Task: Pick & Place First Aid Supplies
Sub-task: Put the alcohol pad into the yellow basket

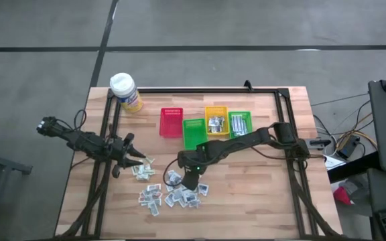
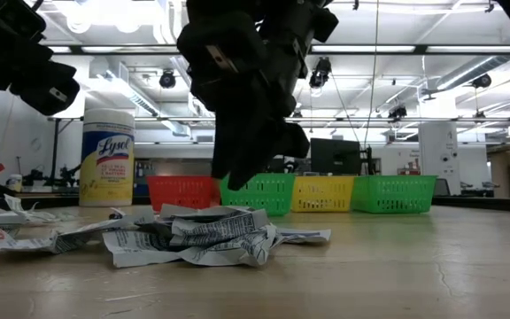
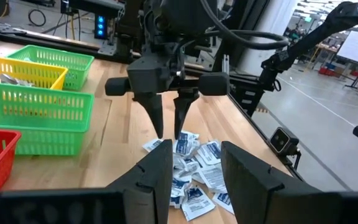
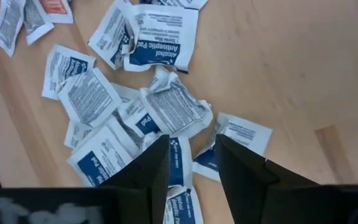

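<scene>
Right above the pile of packets (image 1: pixel 173 194), the right end effector (image 1: pixel 187 181) hangs with fingers apart, holding nothing. The packets lie straight below it. Beside the pile, the left end effector (image 1: pixel 138 158) is open too, farther off.

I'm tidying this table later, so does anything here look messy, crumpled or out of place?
Yes. The packets lie loose in a heap on the table, overlapping at all angles, several crumpled, not in the bins. The right gripper hangs open over the heap; the left gripper is open beside a smaller scatter.

black jointed arms, tapered pincer (image 3: pixel 168 118), cables
</scene>
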{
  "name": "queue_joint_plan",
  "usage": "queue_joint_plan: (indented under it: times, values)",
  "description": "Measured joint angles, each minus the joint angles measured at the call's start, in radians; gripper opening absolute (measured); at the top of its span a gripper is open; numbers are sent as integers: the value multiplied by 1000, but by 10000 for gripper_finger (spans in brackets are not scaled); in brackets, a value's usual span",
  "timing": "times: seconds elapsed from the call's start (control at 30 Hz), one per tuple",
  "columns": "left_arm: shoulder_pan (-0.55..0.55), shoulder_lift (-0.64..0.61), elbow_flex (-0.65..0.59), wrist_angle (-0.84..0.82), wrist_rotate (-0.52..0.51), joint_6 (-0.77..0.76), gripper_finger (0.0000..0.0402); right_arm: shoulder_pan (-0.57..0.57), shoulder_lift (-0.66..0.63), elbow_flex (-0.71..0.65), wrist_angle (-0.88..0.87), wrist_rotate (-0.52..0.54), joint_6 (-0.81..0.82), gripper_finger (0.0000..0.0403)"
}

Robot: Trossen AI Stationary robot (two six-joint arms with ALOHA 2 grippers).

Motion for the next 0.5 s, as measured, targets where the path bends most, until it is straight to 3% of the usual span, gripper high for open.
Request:
queue_joint_plan:
  times: [0.5]
  values:
    - [0,0,0,0,0,-1,131,1,-2,-89,0,3,-11,121]
